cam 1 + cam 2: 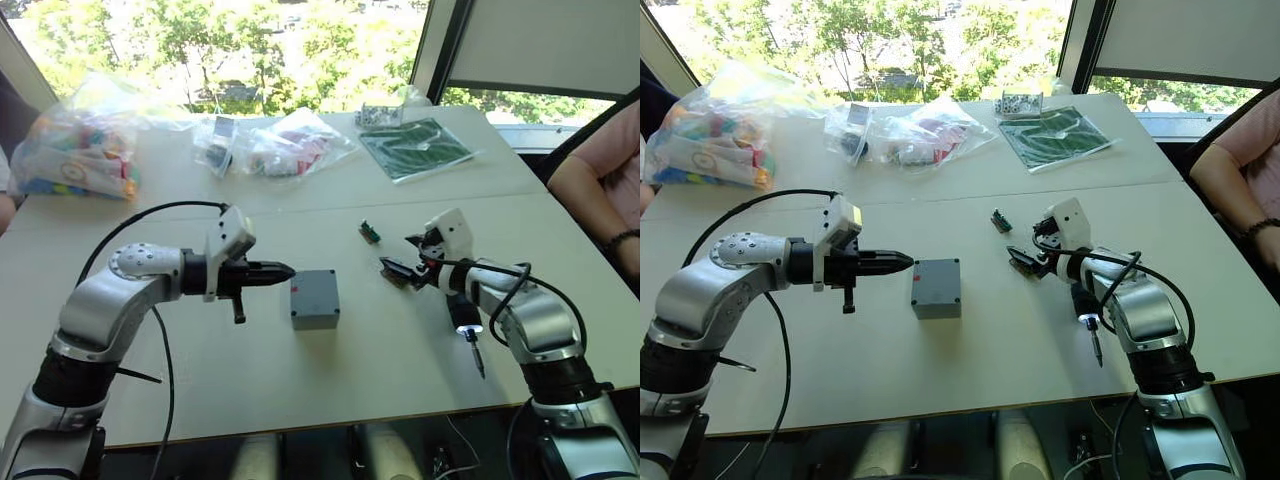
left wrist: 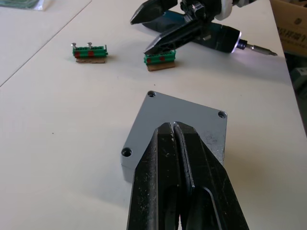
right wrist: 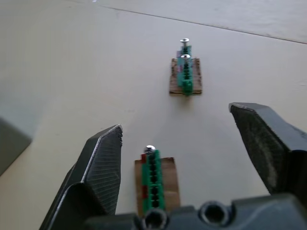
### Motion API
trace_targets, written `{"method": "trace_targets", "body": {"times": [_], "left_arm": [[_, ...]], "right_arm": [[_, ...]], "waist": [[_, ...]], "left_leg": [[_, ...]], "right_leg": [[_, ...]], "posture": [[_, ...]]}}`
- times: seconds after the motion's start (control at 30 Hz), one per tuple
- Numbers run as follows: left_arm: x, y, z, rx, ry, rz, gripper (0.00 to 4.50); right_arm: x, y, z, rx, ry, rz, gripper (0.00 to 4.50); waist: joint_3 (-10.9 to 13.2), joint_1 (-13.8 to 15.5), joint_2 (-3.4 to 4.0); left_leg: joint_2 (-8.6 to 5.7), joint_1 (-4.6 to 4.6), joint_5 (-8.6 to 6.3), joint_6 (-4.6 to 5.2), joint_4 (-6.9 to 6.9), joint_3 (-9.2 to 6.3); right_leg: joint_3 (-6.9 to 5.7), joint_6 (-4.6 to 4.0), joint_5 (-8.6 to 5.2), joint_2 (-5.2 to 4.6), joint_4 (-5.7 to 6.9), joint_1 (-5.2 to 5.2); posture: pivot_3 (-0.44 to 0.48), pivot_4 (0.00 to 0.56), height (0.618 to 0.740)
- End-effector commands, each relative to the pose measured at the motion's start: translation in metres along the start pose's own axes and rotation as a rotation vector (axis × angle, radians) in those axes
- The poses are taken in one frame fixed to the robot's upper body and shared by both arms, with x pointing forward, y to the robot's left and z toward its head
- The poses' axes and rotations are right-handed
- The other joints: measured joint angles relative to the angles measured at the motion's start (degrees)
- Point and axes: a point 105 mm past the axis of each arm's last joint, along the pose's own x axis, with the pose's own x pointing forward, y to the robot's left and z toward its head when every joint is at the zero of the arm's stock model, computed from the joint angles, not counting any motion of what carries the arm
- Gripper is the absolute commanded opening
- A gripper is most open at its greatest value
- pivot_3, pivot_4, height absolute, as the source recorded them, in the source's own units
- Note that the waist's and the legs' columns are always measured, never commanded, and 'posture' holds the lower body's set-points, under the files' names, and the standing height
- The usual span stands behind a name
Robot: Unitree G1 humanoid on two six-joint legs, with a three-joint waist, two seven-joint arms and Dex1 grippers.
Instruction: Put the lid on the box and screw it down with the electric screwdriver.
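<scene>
No words to read

The brown cardboard box (image 2: 292,28) had tiny print on its side, but it was too small to read.

Left gripper (image 1: 283,271): arm bent, reaching inward, fingers (image 2: 165,158) pressed together. Right gripper (image 1: 398,255): forearm angled inward, fingers (image 3: 103,163) spread wide, tips low over the desk (image 1: 400,350).
</scene>
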Motion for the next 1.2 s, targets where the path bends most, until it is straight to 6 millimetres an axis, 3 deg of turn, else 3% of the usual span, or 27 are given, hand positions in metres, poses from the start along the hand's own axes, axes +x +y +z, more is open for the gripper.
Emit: {"method": "trace_targets", "body": {"times": [0.03,0.27,0.7,0.8,0.93,1.2], "left_arm": [[-0.002,-0.006,0.007,0.022,-0.012,-0.004,0.00],[-0.001,-0.008,0.005,0.014,-0.006,-0.006,0.00],[0.002,-0.009,0.001,0.018,0.004,-0.013,0.00],[0.002,-0.010,0.001,0.018,0.006,-0.013,0.00],[0.002,-0.009,0.001,0.020,0.007,-0.011,0.00],[0.001,-0.008,0.000,0.022,0.007,-0.004,0.00]], "right_arm": [[-0.005,0.002,0.012,0.015,-0.062,-0.003,2.42],[-0.006,0.018,0.011,0.041,-0.063,0.027,2.42],[-0.003,0.018,0.003,0.030,-0.026,0.018,2.42],[-0.002,0.018,0.001,0.021,-0.014,0.019,1.72],[-0.001,0.019,0.000,0.013,-0.010,0.022,0.12],[-0.001,0.015,0.002,0.010,-0.021,0.005,0.12]], "waist": [[0.00,0.06,0.00],[0.00,0.17,0.00],[0.00,0.17,0.00],[0.00,0.15,0.00],[0.00,0.15,0.00],[0.00,0.16,0.00]], "left_leg": [[0.01,0.00,0.00,0.00,-0.02,-0.02],[0.01,0.01,0.01,-0.01,0.17,-0.04],[0.01,0.08,0.01,-0.01,0.16,-0.04],[0.01,0.08,0.01,-0.01,0.16,-0.04],[0.01,0.08,0.01,-0.01,0.16,-0.04],[0.01,0.09,0.01,-0.01,0.16,-0.04]], "right_leg": [[0.00,0.00,0.00,0.02,0.01,-0.02],[0.00,-0.04,-0.18,0.03,0.03,0.05],[0.00,-0.05,-0.18,0.03,0.04,0.10],[0.00,-0.05,-0.18,0.04,0.04,0.10],[0.00,-0.05,-0.18,0.04,0.04,0.10],[0.00,-0.05,-0.18,0.03,0.04,0.12]], "posture": [[0.000,0.150,0.740],[0.000,0.150,0.740],[0.000,0.150,0.740],[0.000,0.150,0.740],[0.000,0.150,0.740],[0.000,0.150,0.740]]}}
